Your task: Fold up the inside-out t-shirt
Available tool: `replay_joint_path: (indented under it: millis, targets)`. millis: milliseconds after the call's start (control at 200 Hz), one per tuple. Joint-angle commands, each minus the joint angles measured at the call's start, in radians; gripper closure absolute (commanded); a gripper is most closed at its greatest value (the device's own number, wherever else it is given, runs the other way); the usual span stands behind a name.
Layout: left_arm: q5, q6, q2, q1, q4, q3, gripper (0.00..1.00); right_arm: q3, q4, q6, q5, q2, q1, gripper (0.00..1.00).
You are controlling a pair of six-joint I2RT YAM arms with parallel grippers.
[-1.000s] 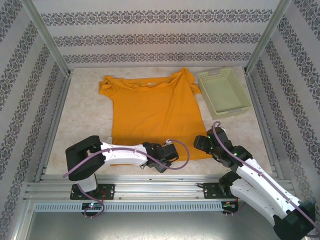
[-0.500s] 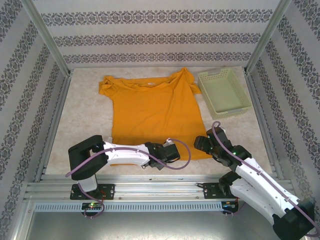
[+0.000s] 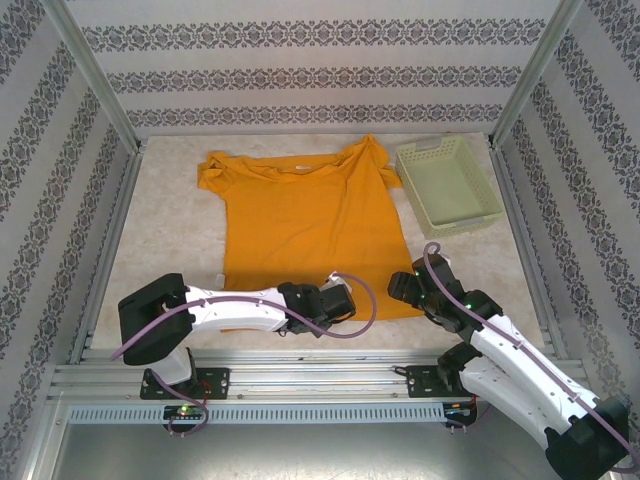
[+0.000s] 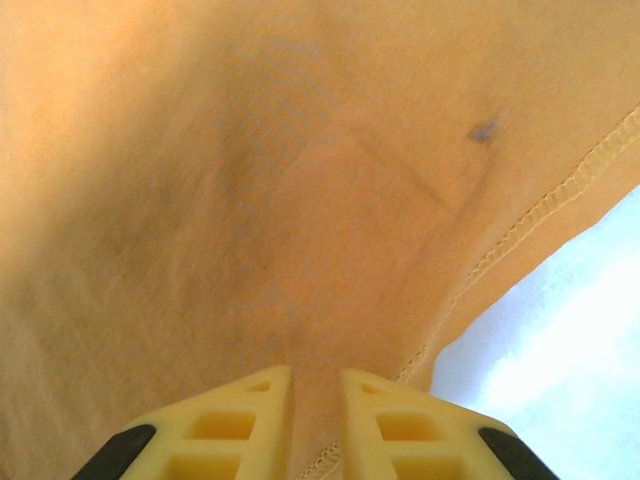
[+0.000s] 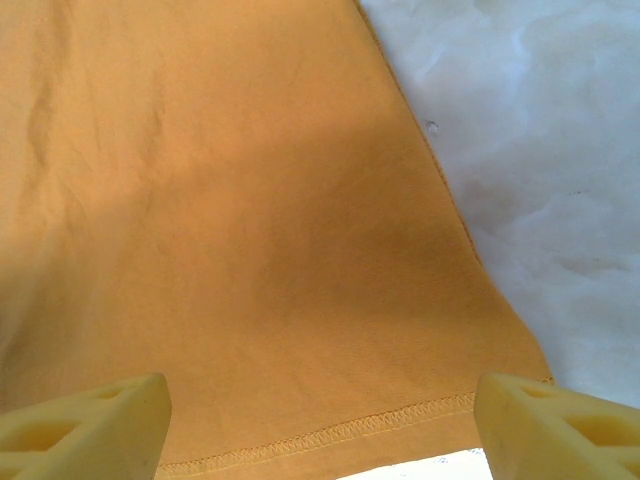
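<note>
- Leftward, the left gripper is nearly closed, empty above the near hem of the inside-out t-shirt, which lies flat on the table, likely to lift it.
- Rightward, the right gripper gapes wide over the hem's right corner, empty, seemingly poised to grasp.

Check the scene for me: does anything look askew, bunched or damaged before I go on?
The orange-yellow cloth t-shirt lies mostly flat, but both sleeves are crumpled at the far end, the right sleeve bunched beside the pale green plastic basket. A small dark speck marks the cloth near the hem.
</note>
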Motion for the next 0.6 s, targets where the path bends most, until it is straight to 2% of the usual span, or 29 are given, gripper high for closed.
replay_joint_path:
  millis: [0,75,260,495,595]
  targets:
    - [0.017,0.01,-0.014,-0.001,0.009,-0.025,0.7,-0.004,-0.019,-0.003,0.006,0.0,-0.013,0.2]
    - [0.054,0.014,-0.031,-0.001,0.026,-0.047,0.63,-0.006,-0.021,-0.003,0.003,-0.005,-0.012,0.2]
    - [0.106,0.011,-0.025,-0.001,0.047,-0.061,0.57,-0.013,-0.014,0.002,-0.002,0.0,-0.013,0.2]
    - [0.056,0.007,0.004,0.0,0.047,-0.044,0.75,-0.014,-0.017,0.004,-0.005,-0.003,-0.012,0.2]
    - [0.054,0.011,0.001,0.003,0.049,-0.044,0.8,-0.015,-0.02,0.004,-0.004,-0.004,-0.011,0.2]
